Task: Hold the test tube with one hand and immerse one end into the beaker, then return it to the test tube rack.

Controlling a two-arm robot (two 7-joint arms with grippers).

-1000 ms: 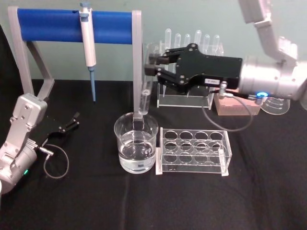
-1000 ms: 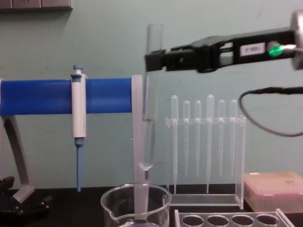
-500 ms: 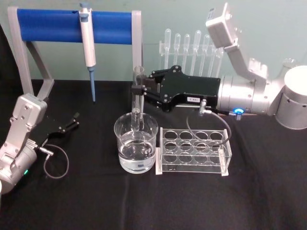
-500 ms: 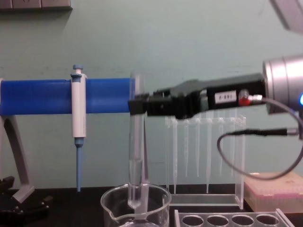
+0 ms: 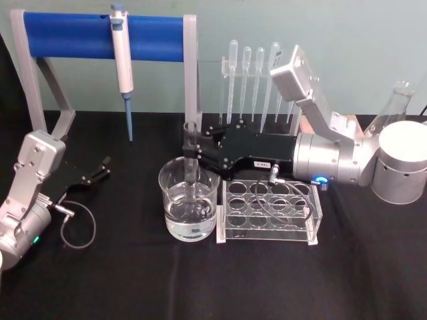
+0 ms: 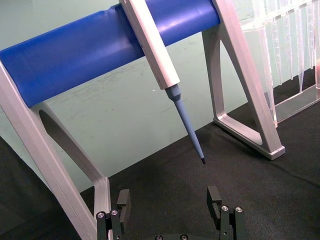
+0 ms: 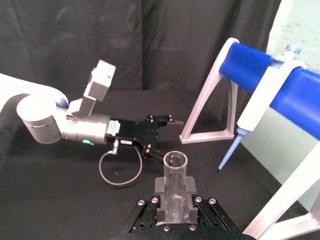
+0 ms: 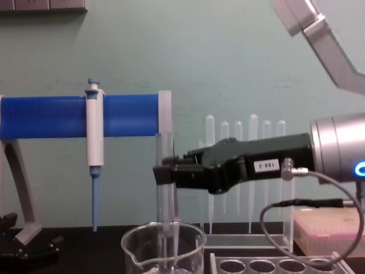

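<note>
The test tube stands upright with my right gripper shut on its upper part. Its lower end is down inside the beaker, which holds water; the tip reaches below the water's surface. From the chest view the test tube passes below the rim of the beaker, held by the right gripper. The right wrist view looks down on the test tube's open rim between the fingers. My left gripper rests open at the table's left, its fingers spread apart.
A white-and-blue pipettor hangs on the blue stand behind the beaker. A clear tube rack sits just right of the beaker. Behind are the pipettes rack, a pink box and a flask.
My right gripper has come down and to the left with the test tube, from well above the beaker to the tube's lower end inside it. The left arm has not moved.
</note>
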